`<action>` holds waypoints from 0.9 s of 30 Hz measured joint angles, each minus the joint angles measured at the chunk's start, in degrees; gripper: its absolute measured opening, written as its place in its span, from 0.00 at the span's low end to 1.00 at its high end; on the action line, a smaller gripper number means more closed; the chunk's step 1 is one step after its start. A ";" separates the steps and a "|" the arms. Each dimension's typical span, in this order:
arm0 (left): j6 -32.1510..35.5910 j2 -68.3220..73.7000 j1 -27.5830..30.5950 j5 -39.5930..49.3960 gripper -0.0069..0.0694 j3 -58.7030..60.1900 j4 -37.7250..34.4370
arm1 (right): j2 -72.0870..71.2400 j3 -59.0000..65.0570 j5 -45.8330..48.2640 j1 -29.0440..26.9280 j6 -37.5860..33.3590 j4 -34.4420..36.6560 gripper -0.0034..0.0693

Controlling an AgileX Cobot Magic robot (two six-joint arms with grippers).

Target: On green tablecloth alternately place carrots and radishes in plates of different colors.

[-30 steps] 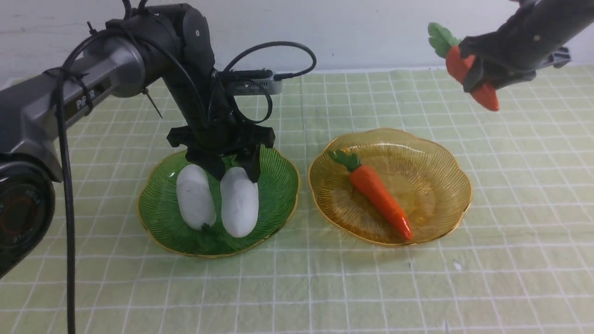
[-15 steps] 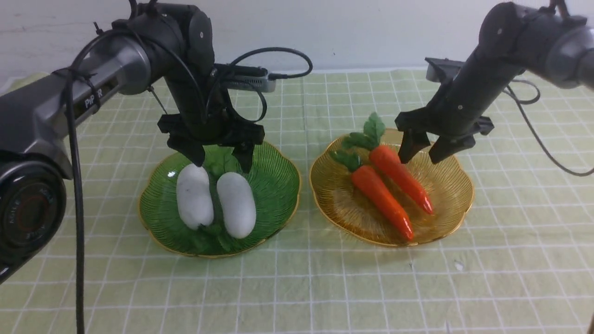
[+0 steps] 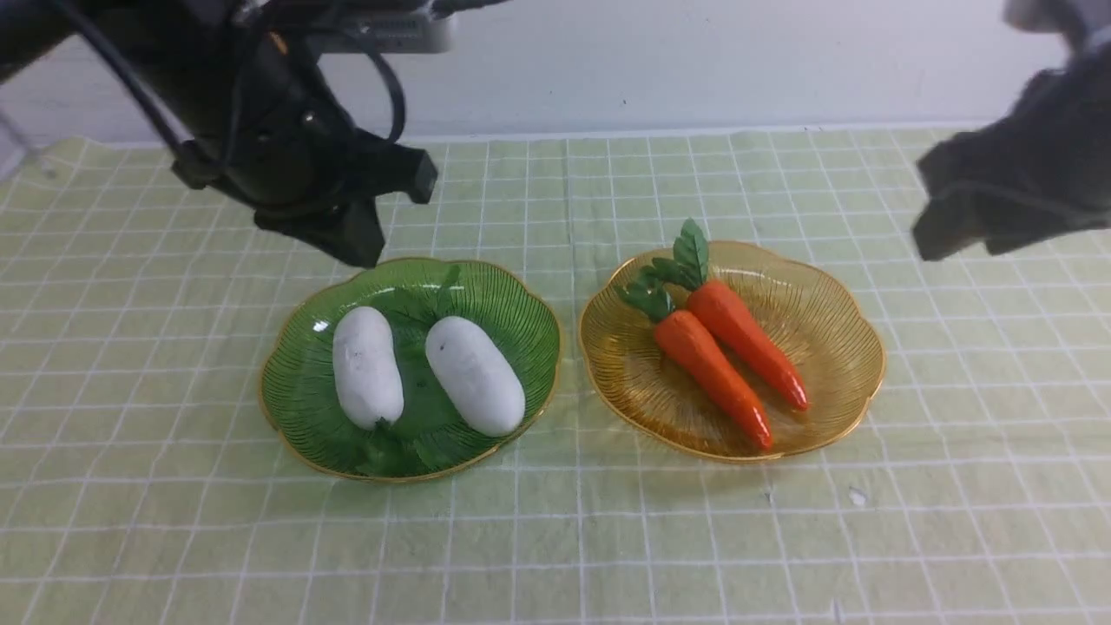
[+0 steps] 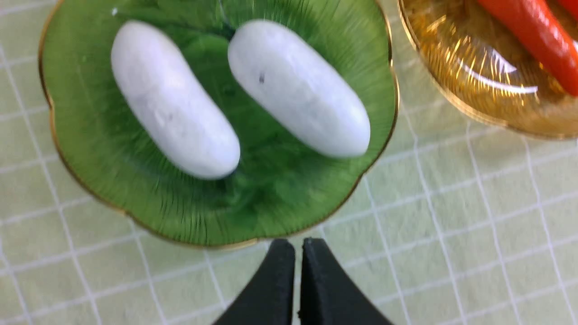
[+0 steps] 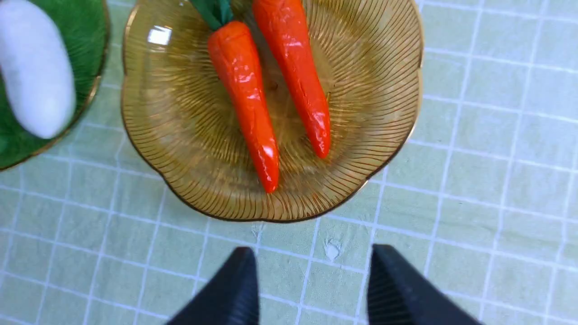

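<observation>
Two white radishes [image 3: 368,366] [image 3: 475,374] lie side by side in the green plate [image 3: 521,321] on the green tablecloth [image 3: 555,538]. Two orange carrots [image 3: 712,379] [image 3: 748,344] lie in the amber plate [image 3: 833,347], leafy tops toward the back. My left gripper [image 3: 351,243] hangs above the back-left of the green plate; in the left wrist view its fingers [image 4: 276,271] touch, shut on nothing [image 4: 298,246]. My right gripper [image 3: 955,239] is raised at the far right; in the right wrist view it [image 5: 311,257] stands open and empty above the cloth.
A pale wall [image 3: 694,61] runs behind the cloth's back edge. A small white scuff [image 3: 857,496] marks the cloth in front of the amber plate.
The right gripper let the second carrot go into the amber plate and pulled up and to the right. The left gripper released the radish, rose off the green plate and closed.
</observation>
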 joint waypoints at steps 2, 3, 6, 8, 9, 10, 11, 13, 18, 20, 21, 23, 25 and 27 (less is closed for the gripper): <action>0.00 -5.56 0.00 0.00 0.08 6.69 0.66 | -9.42 6.44 -8.63 0.07 -0.51 -0.19 0.21; 0.19 -8.11 0.00 -0.23 0.08 8.83 0.94 | -14.35 9.89 -12.19 0.07 -0.65 -0.20 0.16; 0.83 -16.15 0.00 -4.14 0.08 17.78 1.68 | -32.42 23.13 -32.67 0.07 -0.84 -0.32 0.05; 0.97 -20.97 0.00 -8.17 0.08 23.89 1.96 | -44.28 31.53 -43.39 0.07 -1.10 -0.51 0.04; 1.02 -26.49 0.00 -13.93 0.08 29.99 2.16 | -52.90 37.04 -50.79 0.07 -1.41 -0.62 0.03; 1.02 -28.50 0.00 -15.29 0.08 31.49 2.24 | -55.13 38.41 -52.48 0.07 -1.48 -0.62 0.03; 1.02 -32.51 0.00 -19.35 0.08 36.57 2.29 | -61.79 42.38 -57.26 0.07 -1.61 -0.62 0.03; 1.02 -38.79 0.00 -26.18 0.08 43.04 2.24 | -67.78 45.79 -58.77 0.07 -1.67 -0.62 0.03; 1.02 -51.60 0.00 -38.17 0.08 53.80 2.24 | -76.24 51.13 -59.01 0.07 -1.78 -0.56 0.03; 1.02 -55.73 0.00 -39.01 0.08 56.50 2.24 | -77.14 52.13 -60.58 0.07 -1.88 -0.56 0.03; 1.02 -56.82 0.00 -39.08 0.08 57.42 2.02 | -77.21 52.40 -61.12 0.07 -1.88 -0.56 0.03; 1.02 -60.02 0.00 -39.02 0.08 59.48 2.03 | -77.20 52.56 -61.22 0.07 -1.88 -0.56 0.03; 1.02 -63.78 0.00 -39.11 0.08 61.26 2.03 | -77.20 52.56 -61.22 0.07 -1.95 -0.56 0.03; 1.02 -67.45 0.00 -39.05 0.08 63.10 2.32 | -77.20 52.79 -60.88 0.07 -2.07 -0.56 0.03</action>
